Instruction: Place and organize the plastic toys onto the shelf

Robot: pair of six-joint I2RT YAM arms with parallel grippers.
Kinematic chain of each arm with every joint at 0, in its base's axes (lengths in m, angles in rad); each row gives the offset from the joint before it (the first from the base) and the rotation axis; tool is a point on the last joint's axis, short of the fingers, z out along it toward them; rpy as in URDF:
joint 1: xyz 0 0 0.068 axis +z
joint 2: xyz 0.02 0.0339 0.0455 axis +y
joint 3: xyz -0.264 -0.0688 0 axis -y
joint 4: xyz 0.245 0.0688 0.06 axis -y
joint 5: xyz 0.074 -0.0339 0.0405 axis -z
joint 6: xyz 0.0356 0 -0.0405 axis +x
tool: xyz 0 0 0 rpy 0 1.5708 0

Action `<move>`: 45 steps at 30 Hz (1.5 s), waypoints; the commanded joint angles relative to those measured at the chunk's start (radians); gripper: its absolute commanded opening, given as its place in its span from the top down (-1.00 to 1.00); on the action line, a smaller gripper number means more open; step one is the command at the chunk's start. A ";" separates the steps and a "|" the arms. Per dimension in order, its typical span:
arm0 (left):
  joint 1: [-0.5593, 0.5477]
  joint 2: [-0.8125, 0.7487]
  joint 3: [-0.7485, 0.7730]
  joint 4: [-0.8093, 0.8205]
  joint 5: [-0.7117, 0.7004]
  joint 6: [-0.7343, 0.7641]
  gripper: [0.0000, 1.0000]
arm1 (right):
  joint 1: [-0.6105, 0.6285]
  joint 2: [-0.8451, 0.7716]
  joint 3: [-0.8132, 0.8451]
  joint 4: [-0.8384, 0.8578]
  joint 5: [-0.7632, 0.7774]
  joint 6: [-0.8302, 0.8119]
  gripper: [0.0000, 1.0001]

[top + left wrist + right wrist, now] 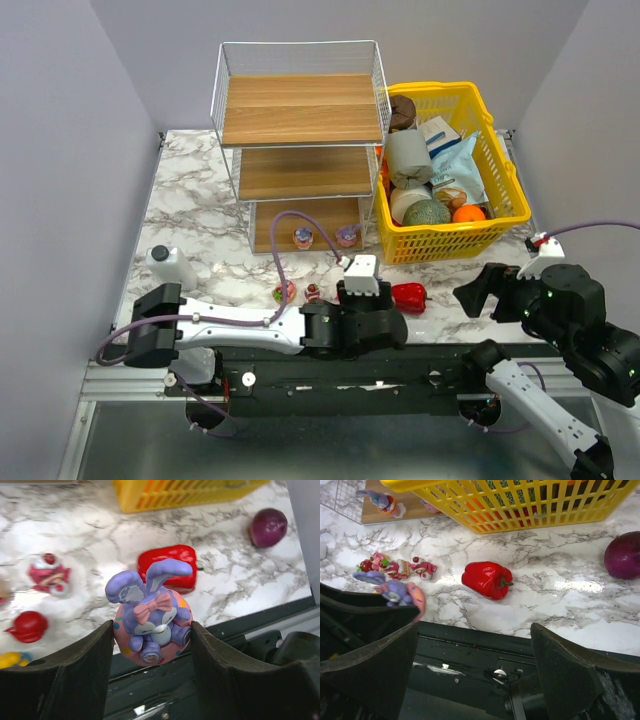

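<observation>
Pinching a purple bunny figurine by its round pink base, the left gripper holds it at the near edge of the marble table. Just behind the bunny lies a red bell pepper. A strawberry cake toy and a red duck sit off to the side. The right gripper gapes wide, gripping nothing. On the lowest board of the shelf stand a small toy and a second toy.

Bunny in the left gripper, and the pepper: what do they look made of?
Bunny: likely moulded plastic or vinyl with glossy paint; soft highlights on the ears, crisp colour edges. Pepper: probably plastic too, smooth and shiny; even red with white glare.
</observation>
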 commanded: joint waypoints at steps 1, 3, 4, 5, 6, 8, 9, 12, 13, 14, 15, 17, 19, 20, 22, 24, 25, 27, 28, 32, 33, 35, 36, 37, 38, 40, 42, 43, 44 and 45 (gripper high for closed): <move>-0.005 -0.125 -0.080 -0.172 -0.172 -0.098 0.71 | 0.005 0.013 0.001 0.039 0.007 -0.028 -1.00; -0.002 -0.161 -0.110 -0.239 -0.211 -0.181 0.69 | 0.005 0.016 -0.003 0.045 0.012 -0.034 -1.00; 0.001 -0.196 -0.123 -0.293 -0.218 -0.207 0.68 | 0.005 0.016 -0.005 0.051 0.012 -0.036 -1.00; 0.007 -0.214 -0.149 -0.325 -0.225 -0.238 0.67 | 0.005 0.018 -0.011 0.053 0.017 -0.037 -1.00; 0.016 -0.234 -0.167 -0.348 -0.232 -0.293 0.67 | 0.005 0.018 -0.014 0.056 0.014 -0.040 -1.00; 0.035 -0.291 -0.216 -0.387 -0.232 -0.321 0.66 | 0.003 0.021 -0.022 0.065 0.011 -0.042 -1.00; 0.045 -0.308 -0.228 -0.404 -0.232 -0.360 0.66 | 0.005 0.022 -0.025 0.069 0.009 -0.043 -1.00; 0.097 -0.357 -0.259 -0.448 -0.222 -0.393 0.65 | 0.005 0.024 -0.032 0.077 0.009 -0.045 -1.00; 0.129 -0.374 -0.265 -0.465 -0.208 -0.405 0.65 | 0.005 0.025 -0.035 0.082 0.009 -0.048 -1.00; 0.157 -0.382 -0.279 -0.458 -0.197 -0.394 0.64 | 0.005 0.025 -0.037 0.083 0.010 -0.048 -1.00; 0.179 -0.388 -0.285 -0.442 -0.183 -0.379 0.64 | 0.005 0.027 -0.039 0.085 0.009 -0.050 -1.00; 0.243 -0.409 -0.310 -0.381 -0.150 -0.317 0.64 | 0.005 0.033 -0.040 0.089 0.009 -0.051 -1.00; 0.286 -0.427 -0.327 -0.321 -0.127 -0.276 0.63 | 0.005 0.041 -0.039 0.092 0.006 -0.054 -1.00; 0.332 -0.432 -0.347 -0.300 -0.095 -0.240 0.63 | 0.005 0.041 -0.037 0.094 0.001 -0.056 -1.00; 0.377 -0.443 -0.364 -0.258 -0.074 -0.214 0.62 | 0.005 0.042 -0.039 0.100 -0.006 -0.060 -1.00; 0.435 -0.443 -0.379 -0.237 -0.047 -0.171 0.62 | 0.005 0.041 -0.043 0.106 -0.016 -0.069 -1.00; 0.452 -0.437 -0.380 -0.215 -0.038 -0.151 0.62 | 0.005 0.039 -0.046 0.114 -0.017 -0.069 -1.00; 0.505 -0.423 -0.380 -0.192 -0.015 -0.105 0.62 | 0.005 0.031 -0.054 0.126 -0.040 -0.077 -1.00; 0.524 -0.409 -0.382 -0.162 -0.005 -0.085 0.62 | 0.005 0.030 -0.057 0.137 -0.048 -0.080 -1.00; 0.605 -0.372 -0.403 -0.068 0.039 -0.008 0.62 | 0.005 0.027 -0.062 0.148 -0.077 -0.079 -1.00; 0.622 -0.366 -0.408 -0.048 0.048 0.003 0.62 | 0.005 0.024 -0.062 0.148 -0.077 -0.079 -1.00; 0.662 -0.340 -0.417 0.010 0.073 0.030 0.62 | 0.005 0.024 -0.062 0.146 -0.074 -0.080 -1.00; 0.671 -0.333 -0.425 0.032 0.079 0.037 0.62 | 0.005 0.022 -0.062 0.146 -0.072 -0.083 -1.00; 0.680 -0.310 -0.426 0.058 0.087 0.037 0.62 | 0.003 0.019 -0.062 0.146 -0.071 -0.082 -1.00; 0.694 -0.300 -0.428 0.068 0.090 0.038 0.63 | 0.005 0.019 -0.062 0.146 -0.068 -0.083 -1.00; 0.699 -0.273 -0.430 0.085 0.085 0.026 0.63 | 0.005 0.018 -0.066 0.143 -0.062 -0.085 -1.00; 0.714 -0.260 -0.443 0.107 0.081 0.009 0.63 | 0.005 0.016 -0.068 0.145 -0.060 -0.083 -1.00; 0.717 -0.251 -0.446 0.127 0.078 0.001 0.63 | 0.005 0.016 -0.069 0.143 -0.059 -0.082 -1.00; 0.723 -0.247 -0.453 0.141 0.081 -0.003 0.63 | 0.005 0.013 -0.072 0.143 -0.060 -0.082 -1.00; 0.733 -0.241 -0.462 0.145 0.078 -0.023 0.64 | 0.005 0.013 -0.075 0.143 -0.059 -0.082 -1.00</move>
